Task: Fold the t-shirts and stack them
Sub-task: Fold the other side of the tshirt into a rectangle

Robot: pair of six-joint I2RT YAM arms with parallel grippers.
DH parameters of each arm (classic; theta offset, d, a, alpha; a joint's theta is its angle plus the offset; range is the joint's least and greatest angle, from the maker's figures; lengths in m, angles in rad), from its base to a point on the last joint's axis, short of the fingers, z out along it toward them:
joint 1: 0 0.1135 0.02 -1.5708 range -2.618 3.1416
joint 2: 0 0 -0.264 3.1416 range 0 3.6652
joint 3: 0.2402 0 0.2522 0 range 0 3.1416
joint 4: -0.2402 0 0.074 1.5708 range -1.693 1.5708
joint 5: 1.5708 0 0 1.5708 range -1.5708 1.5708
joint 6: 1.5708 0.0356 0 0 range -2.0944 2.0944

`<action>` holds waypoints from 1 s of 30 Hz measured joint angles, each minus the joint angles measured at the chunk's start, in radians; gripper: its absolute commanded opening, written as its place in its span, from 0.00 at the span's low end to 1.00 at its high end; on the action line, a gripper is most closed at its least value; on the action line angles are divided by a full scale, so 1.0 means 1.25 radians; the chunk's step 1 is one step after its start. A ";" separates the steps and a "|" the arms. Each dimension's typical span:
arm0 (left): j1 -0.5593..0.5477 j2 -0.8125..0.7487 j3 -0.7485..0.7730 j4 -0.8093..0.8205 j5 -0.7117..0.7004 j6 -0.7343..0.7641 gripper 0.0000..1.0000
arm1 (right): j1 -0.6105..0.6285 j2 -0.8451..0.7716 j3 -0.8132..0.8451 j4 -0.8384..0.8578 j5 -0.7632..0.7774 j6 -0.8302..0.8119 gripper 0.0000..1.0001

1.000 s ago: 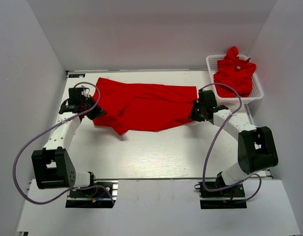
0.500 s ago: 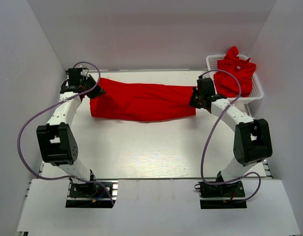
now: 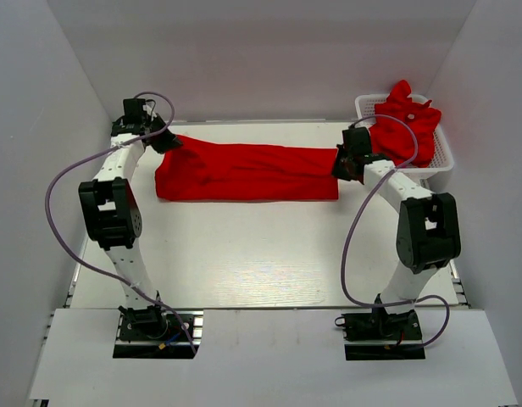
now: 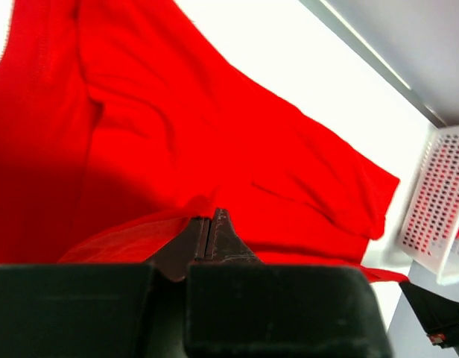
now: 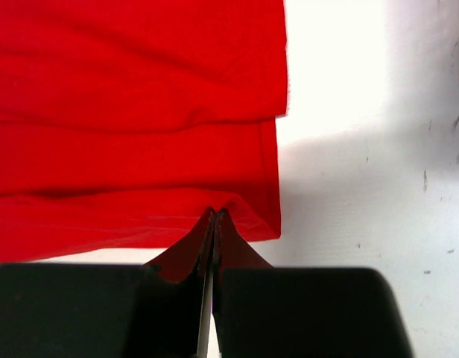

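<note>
While a red t-shirt [image 3: 244, 174] stretches in a long folded band across the far part of the worktop [image 3: 244, 254], the left fingers [image 3: 163, 140] are pinched tight on its left end and the right fingers [image 3: 344, 164] on its right end. More red t-shirts [image 3: 405, 125] sit heaped in the white basket [image 3: 435, 170] at the far right.

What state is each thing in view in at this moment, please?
Bright red cloth t-shirt: stretched into a long band across the white table, held at both ends.
Left gripper: fingers shut on the t-shirt's left end.
Right gripper: fingers shut on its right end.
White plastic mesh basket: upright at the far right, heaped with crumpled red t-shirts.
</note>
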 measured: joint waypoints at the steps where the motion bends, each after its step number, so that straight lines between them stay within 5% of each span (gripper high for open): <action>1: 0.003 0.009 0.006 -0.004 -0.001 -0.001 0.00 | -0.004 0.009 0.010 0.000 0.000 -0.002 0.00; 23: 0.051 0.287 0.244 0.033 0.049 -0.074 0.03 | -0.062 0.222 0.223 -0.045 -0.048 -0.029 0.00; 25: 0.051 0.321 0.261 0.047 0.058 -0.081 0.29 | -0.063 0.251 0.254 -0.051 -0.050 -0.034 0.09; 26: 0.051 0.336 0.269 0.059 0.066 -0.087 0.77 | -0.064 0.267 0.273 -0.053 -0.050 -0.037 0.35; 27: 0.051 0.349 0.275 0.074 0.071 -0.092 0.99 | -0.065 0.283 0.291 -0.052 -0.050 -0.038 0.45; 28: 0.051 0.360 0.277 0.086 0.075 -0.095 0.99 | -0.066 0.294 0.304 -0.053 -0.050 -0.047 0.51; 30: 0.051 0.383 0.302 0.096 0.087 -0.108 0.99 | -0.068 0.316 0.335 -0.055 -0.055 -0.059 0.84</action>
